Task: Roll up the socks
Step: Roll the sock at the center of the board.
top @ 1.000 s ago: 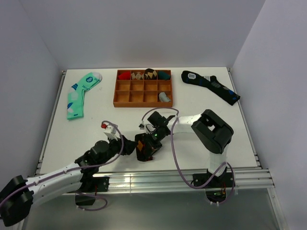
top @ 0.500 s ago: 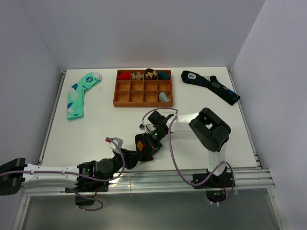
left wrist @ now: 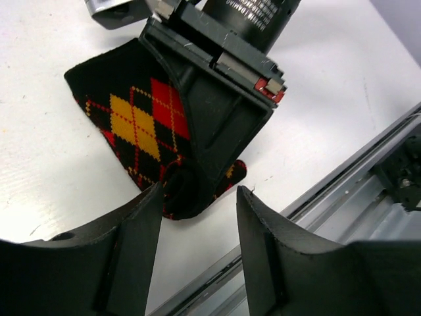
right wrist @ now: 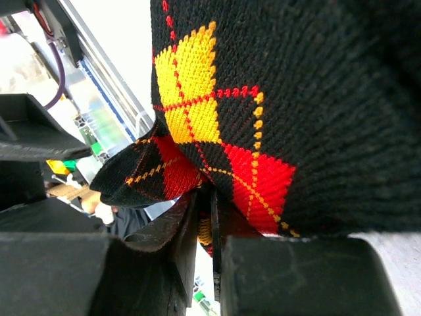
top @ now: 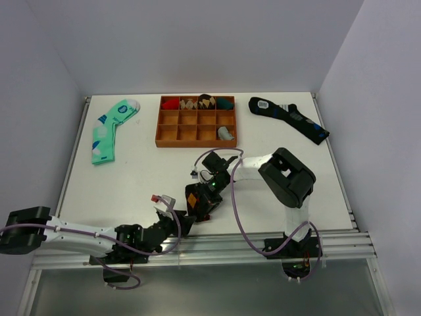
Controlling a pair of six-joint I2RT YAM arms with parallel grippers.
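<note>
Right gripper (right wrist: 209,210) is pinched tight on the argyle sock (left wrist: 131,118). Left gripper (left wrist: 198,195) hangs open and empty, with the sock's folded tip just ahead between its fingers and its length running away to that claw's left. Left looks best placed to roll.

Left wrist view: argyle sock (left wrist: 131,125) middle hidden under right pincer (left wrist: 200,184). Right wrist view: sock overruns top, right edges. Overhead: tray's top row holds folded socks.
</note>
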